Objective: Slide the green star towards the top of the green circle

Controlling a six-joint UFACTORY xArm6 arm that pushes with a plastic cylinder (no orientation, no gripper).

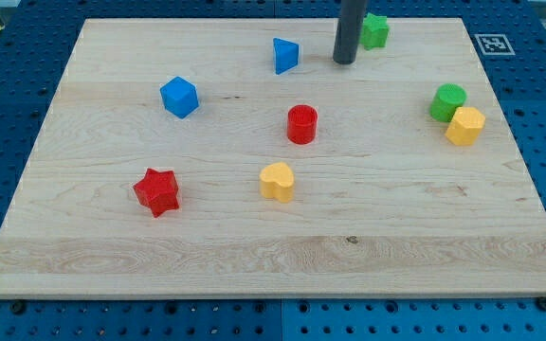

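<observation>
Green star [376,30] upright, orientation indiscernible

rod [350,28] cut off at top, green star [376,30] partly hidden

pale grained wood board [254,246], matt dark rod [351,28]

Bright, even overhead light; the pale wooden desk [273,246] shows no glare, blocks cast faint short shadows, focus sharp throughout.
</observation>
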